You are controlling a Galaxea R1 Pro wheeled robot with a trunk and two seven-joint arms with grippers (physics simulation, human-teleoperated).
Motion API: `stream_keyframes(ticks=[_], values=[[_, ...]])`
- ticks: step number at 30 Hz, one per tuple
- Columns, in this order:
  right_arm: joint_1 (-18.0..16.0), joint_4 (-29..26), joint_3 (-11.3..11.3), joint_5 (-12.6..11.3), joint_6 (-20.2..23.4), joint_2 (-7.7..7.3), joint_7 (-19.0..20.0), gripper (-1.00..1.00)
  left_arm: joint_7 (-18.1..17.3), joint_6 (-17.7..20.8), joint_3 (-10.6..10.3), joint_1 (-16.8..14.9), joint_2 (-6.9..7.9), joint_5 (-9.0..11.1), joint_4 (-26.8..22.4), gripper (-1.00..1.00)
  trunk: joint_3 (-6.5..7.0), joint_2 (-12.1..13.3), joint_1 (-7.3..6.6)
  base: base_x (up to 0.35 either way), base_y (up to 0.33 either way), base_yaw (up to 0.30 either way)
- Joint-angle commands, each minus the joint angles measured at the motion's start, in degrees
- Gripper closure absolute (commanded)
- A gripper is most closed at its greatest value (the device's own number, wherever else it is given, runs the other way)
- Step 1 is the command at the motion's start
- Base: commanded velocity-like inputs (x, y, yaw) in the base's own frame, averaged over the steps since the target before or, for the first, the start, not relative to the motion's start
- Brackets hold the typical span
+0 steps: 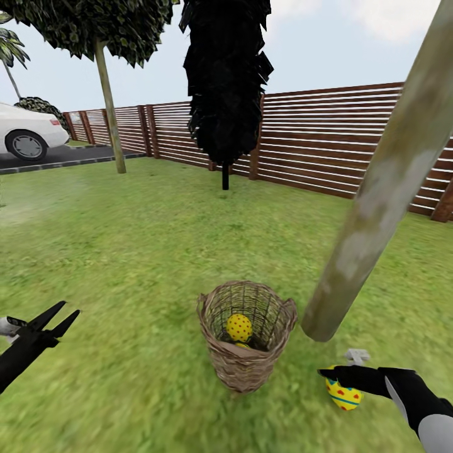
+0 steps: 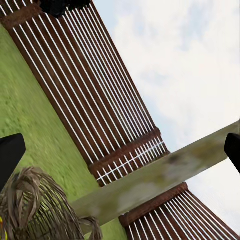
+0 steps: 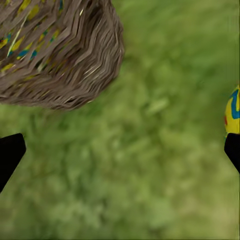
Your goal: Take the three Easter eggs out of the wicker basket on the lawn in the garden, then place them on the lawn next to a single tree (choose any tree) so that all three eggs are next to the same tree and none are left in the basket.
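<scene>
Hovering low, the right gripper (image 1: pixel 336 377), jaws spread wide, sits over a yellow egg with blue zigzags (image 1: pixel 343 396) on the green lawn (image 1: pixel 126 251) near the pale tree trunk (image 1: pixel 377 201). Another yellow, red-dotted egg (image 1: pixel 239 327) waits in the brown wicker basket (image 1: pixel 245 365), between both arms; left gripper (image 1: pixel 53 321) open too.

Upright wicker basket (image 1: pixel 246 336) w/ eggs inside (image 1: pixel 239 328); 3rd egg (image 1: pixel 343 395) on lawn (image 1: pixel 126 264) nr tree (image 1: pixel 377 201).
</scene>
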Motion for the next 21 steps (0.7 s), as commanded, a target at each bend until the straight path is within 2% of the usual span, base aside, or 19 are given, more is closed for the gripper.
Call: stream_keyframes(ticks=[1, 5, 12, 15, 19, 20, 21], values=[[-0.04, -0.11, -0.48, 0.48, 0.43, 0.02, 0.47, -1.00, -0.12, 0.55, 0.02, -0.04, 0.00, 0.15, 0.08, -1.00, -0.05, -0.02, -0.01, 0.000, 0.296, 0.000], [-0.04, -0.11, -0.48, 0.48, 0.43, -0.41, 0.51, -1.00, -0.12, 0.48, 0.02, -0.07, 0.01, 0.15, 0.05, -1.00, -0.05, -0.02, -0.01, 0.000, 0.182, 0.000], [-0.04, -2.26, -0.50, 0.47, 1.72, -2.09, 1.74, -1.00, -0.12, 0.47, -0.05, -0.02, -0.24, 0.15, 0.02, -1.00, -0.05, -0.02, -0.01, 0.000, 0.012, 0.000], [-0.04, -6.61, -0.48, 0.48, 7.81, -2.21, 2.03, -1.00, -0.05, 0.47, -0.09, -0.02, -0.33, 0.15, 0.02, -1.00, -0.05, -0.02, -0.01, 0.000, 0.000, 0.000], [-0.04, -12.05, -0.48, 0.55, 13.07, -2.23, 2.09, -1.00, 0.03, 0.47, -0.13, -0.04, -0.34, 0.14, 0.10, -1.00, -0.05, -0.02, -0.01, 0.000, 0.000, 0.000], [-0.04, -15.25, -0.48, 0.62, 16.68, -2.06, 2.09, -1.00, 0.05, 0.47, -0.14, -0.03, -0.34, 0.09, 0.11, -1.00, -0.05, -0.02, -0.01, 0.000, 0.000, 0.000], [-0.04, -16.47, -0.48, 0.64, 17.73, -1.98, 2.09, -1.00, 0.05, 0.47, -0.14, -0.04, -0.34, 0.08, 0.11, -1.00, -0.05, -0.02, -0.01, 0.000, 0.000, 0.000]])
